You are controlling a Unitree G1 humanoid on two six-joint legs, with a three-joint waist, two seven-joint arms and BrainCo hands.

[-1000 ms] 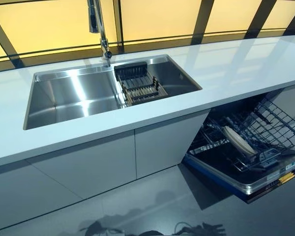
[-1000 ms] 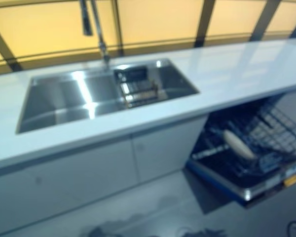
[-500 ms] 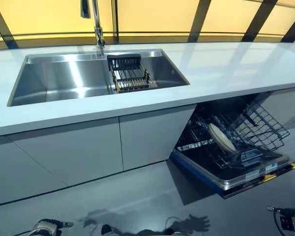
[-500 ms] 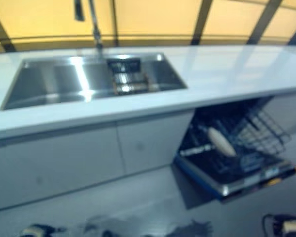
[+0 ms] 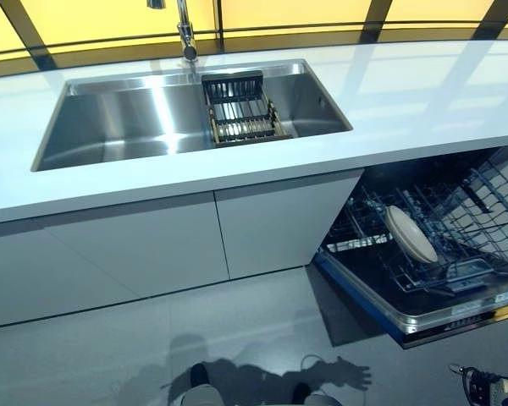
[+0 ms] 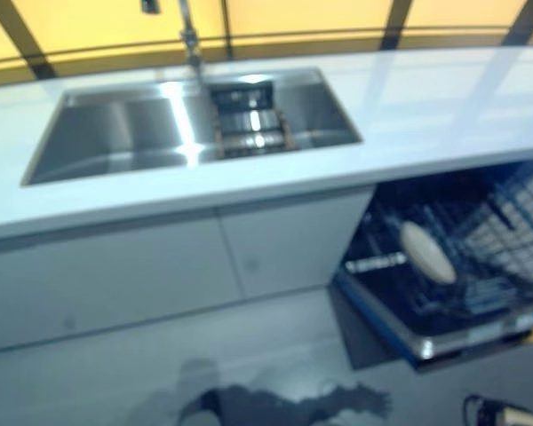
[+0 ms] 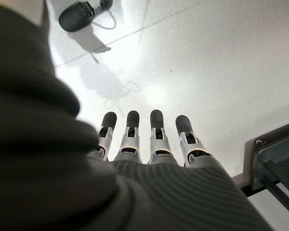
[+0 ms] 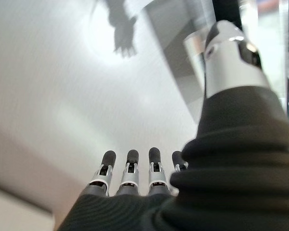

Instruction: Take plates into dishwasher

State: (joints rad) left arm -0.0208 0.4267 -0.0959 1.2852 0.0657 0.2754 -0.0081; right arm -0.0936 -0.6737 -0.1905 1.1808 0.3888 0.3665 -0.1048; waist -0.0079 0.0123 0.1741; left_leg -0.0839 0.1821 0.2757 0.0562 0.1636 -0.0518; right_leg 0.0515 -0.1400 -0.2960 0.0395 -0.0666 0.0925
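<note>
One white plate (image 5: 411,234) stands on edge in the pulled-out lower rack (image 5: 470,222) of the open dishwasher, low on the right under the counter. No plate shows in the sink (image 5: 110,127) or in the black dish rack (image 5: 241,118) standing in it. My left hand (image 7: 151,139) hangs over the pale floor with its fingers straight and nothing in it. My right hand (image 8: 130,175) is also empty, fingers straight and the thumb (image 8: 231,62) apart, low near the floor in front of the dishwasher.
A white counter (image 5: 423,93) runs across the view, with the faucet (image 5: 186,34) behind the sink. Closed white cabinet doors (image 5: 152,245) sit below it. The dishwasher's dropped door (image 5: 423,317) juts out over the grey floor (image 5: 110,355).
The whole head view has shifted, so the camera moved. The plate keeps its place in the rack. My left hand has dropped out of the head view's bottom edge.
</note>
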